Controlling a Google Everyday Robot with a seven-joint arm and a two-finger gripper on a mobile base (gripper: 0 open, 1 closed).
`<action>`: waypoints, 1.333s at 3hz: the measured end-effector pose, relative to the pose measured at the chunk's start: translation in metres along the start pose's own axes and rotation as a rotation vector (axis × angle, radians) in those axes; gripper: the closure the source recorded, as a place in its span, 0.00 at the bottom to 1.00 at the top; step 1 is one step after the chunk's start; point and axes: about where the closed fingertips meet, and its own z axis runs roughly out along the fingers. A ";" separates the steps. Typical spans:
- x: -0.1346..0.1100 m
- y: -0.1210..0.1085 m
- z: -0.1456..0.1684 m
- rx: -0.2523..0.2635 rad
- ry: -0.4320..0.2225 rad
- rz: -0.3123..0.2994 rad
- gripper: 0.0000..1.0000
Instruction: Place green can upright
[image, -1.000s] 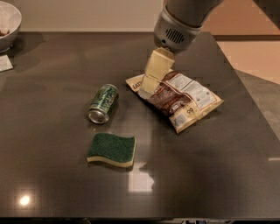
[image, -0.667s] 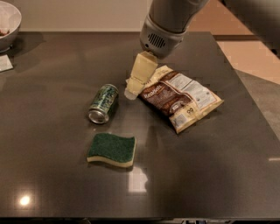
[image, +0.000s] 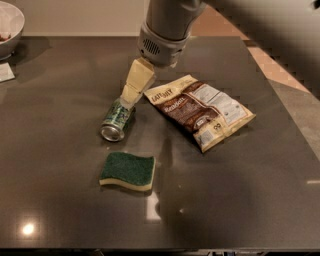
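Change: the gripper (image: 128, 98) has been carried leftward, off the near-left corner of the snack bag (image: 200, 111) where it was seen a second ago, and is now brought to the far end of the green can (image: 117, 121); the can, the bag and the sponge (image: 128, 171) are found where they were.
Green can: it is laid on its side on the dark table (image: 240, 200), left of centre, with one silver end turned toward the near-left and its far end tucked under the gripper's tip.
Gripper: its cream-coloured tip is angled down and to the left from the grey wrist and is set at the can's far upper end, seemingly touching it; whether it is apart, together or clamped on the can cannot be told.
Sponge: it is laid flat, green face up over a yellow layer, near the can on its near side and apart from it.
Snack bag: a brown and cream packet is spread flat just right of the can.
Bowl (image: 10, 25): a white bowl is cut off by the frame at the far-left corner.
Paper (image: 5, 72): a white scrap is seen at the left edge, nearer than the bowl.
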 end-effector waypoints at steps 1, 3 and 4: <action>-0.001 0.000 0.001 0.000 0.003 0.005 0.00; -0.034 -0.011 0.025 -0.032 0.066 0.215 0.00; -0.050 -0.011 0.041 -0.031 0.099 0.349 0.00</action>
